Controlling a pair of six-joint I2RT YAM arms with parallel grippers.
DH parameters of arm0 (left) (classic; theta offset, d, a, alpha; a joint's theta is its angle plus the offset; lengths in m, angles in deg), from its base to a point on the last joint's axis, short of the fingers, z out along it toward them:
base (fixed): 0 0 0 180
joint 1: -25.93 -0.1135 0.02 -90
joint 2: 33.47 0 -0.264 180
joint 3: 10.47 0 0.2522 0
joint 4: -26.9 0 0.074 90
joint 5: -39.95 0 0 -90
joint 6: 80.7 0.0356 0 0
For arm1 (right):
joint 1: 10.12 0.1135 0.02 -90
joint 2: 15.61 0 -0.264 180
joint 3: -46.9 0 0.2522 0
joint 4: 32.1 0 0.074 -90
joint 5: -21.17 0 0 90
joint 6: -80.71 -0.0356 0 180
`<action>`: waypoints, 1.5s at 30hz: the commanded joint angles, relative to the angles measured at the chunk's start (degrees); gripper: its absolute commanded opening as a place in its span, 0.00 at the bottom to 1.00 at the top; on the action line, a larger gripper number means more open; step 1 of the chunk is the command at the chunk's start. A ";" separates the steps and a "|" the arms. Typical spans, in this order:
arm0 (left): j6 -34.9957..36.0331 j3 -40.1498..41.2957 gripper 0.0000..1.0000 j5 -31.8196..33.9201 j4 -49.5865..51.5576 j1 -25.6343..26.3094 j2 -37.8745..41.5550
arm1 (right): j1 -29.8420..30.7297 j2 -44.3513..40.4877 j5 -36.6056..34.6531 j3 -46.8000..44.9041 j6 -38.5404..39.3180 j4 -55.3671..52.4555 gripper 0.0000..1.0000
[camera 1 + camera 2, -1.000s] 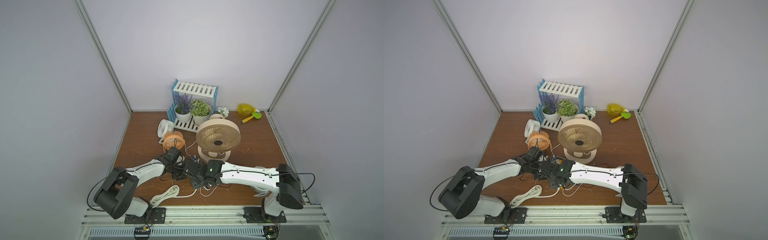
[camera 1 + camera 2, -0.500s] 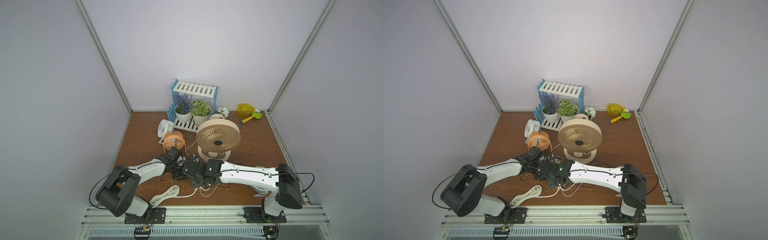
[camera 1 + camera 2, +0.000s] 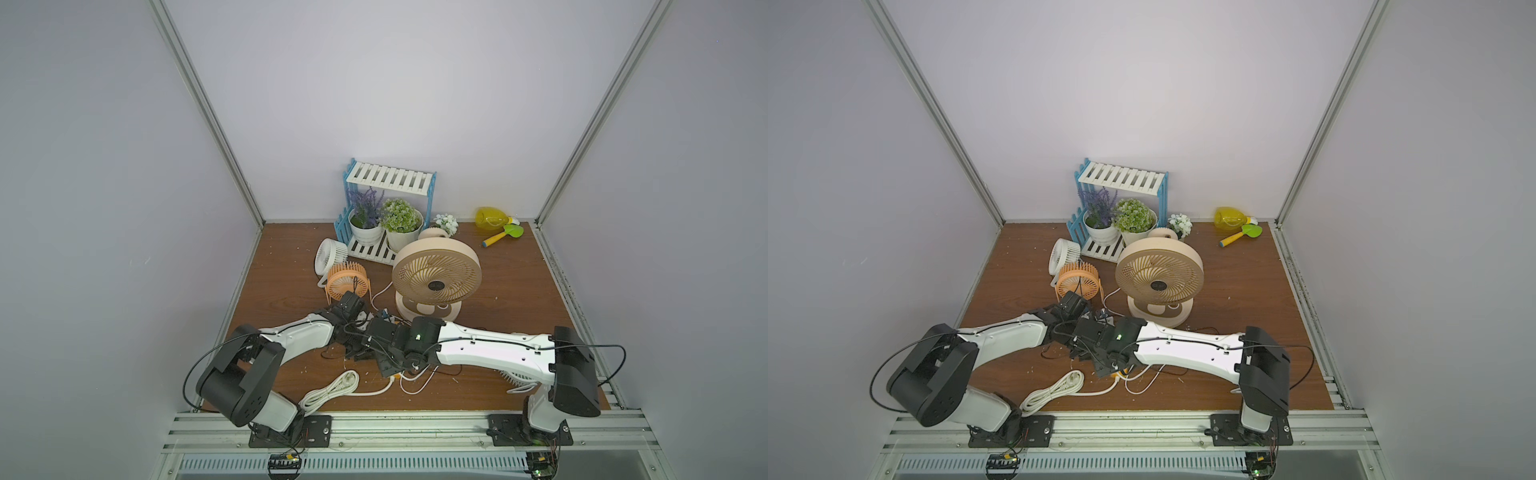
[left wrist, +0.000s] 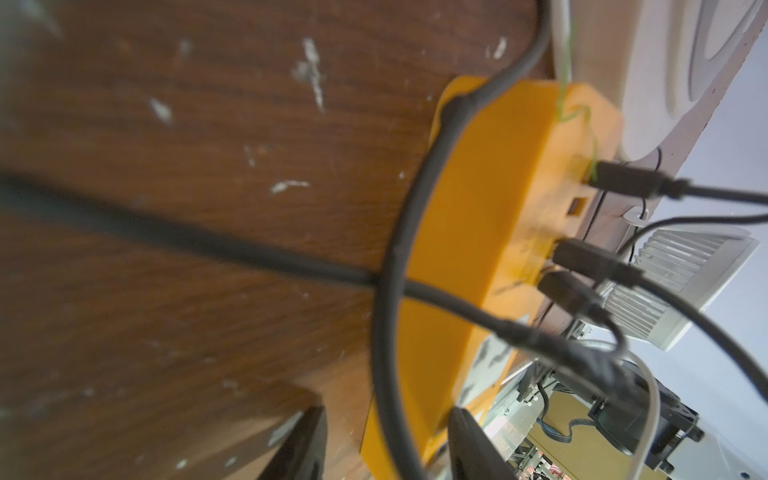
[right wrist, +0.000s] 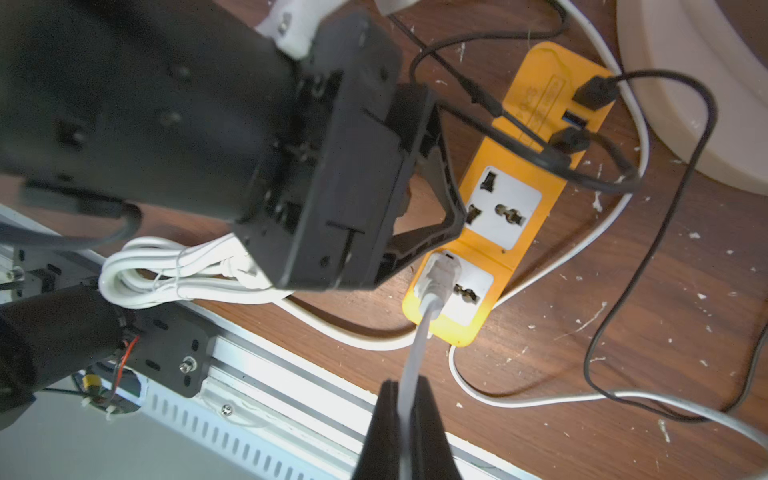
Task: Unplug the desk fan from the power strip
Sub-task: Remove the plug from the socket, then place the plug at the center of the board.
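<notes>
The orange-yellow power strip [image 5: 490, 253] lies on the wooden table, mostly hidden under the arms in both top views. A white plug [image 5: 438, 278] sits in its nearer socket. Just behind the plug, my right gripper [image 5: 407, 386] is shut on the plug's white cord [image 5: 419, 340]. My left gripper [image 4: 384, 415] is open and straddles the strip [image 4: 478, 208]: one finger stands on the table beside it, the other is against its top. The beige desk fan [image 3: 436, 274] stands just behind the strip.
Black USB cables [image 5: 598, 91] run from the strip's far end. A small orange fan [image 3: 347, 282] and a small white fan [image 3: 330, 255] stand left of the beige one. A coiled white cord [image 3: 328, 388] lies near the front rail. A plant rack [image 3: 386, 208] is at the back.
The right jaws have closed on the white cord. The left arm's elbow has shifted slightly. Both grippers stay over the strip.
</notes>
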 commanded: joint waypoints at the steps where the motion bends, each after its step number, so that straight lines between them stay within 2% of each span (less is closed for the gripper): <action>1: 1.51 1.31 0.50 3.81 7.15 0.87 -2.50 | 0.37 -0.75 -2.20 2.82 0.89 -0.95 0.00; 15: 1.81 1.39 0.49 5.17 8.12 0.81 -3.37 | 0.36 -1.93 -4.76 4.94 1.60 -4.71 0.00; 24: 1.84 1.16 0.50 5.58 8.29 0.85 -3.83 | 0.98 -5.23 -10.04 7.42 3.21 -11.28 0.00; 31: 2.30 -0.34 0.55 7.11 9.28 0.85 -2.11 | -0.41 -13.73 -14.13 -0.44 -0.98 -13.59 0.00; 36: 2.69 -3.00 0.57 8.23 10.57 0.85 -0.65 | -4.82 -21.07 -16.87 -6.32 -2.40 -12.92 0.00; 41: 2.40 -5.30 0.61 8.55 11.28 0.87 1.22 | -9.86 -26.75 -15.58 -10.79 -1.13 -9.86 0.00; 45: 1.33 -5.60 0.66 10.80 12.93 0.87 7.06 | -11.64 -28.47 -14.81 -12.87 0.16 -8.09 0.00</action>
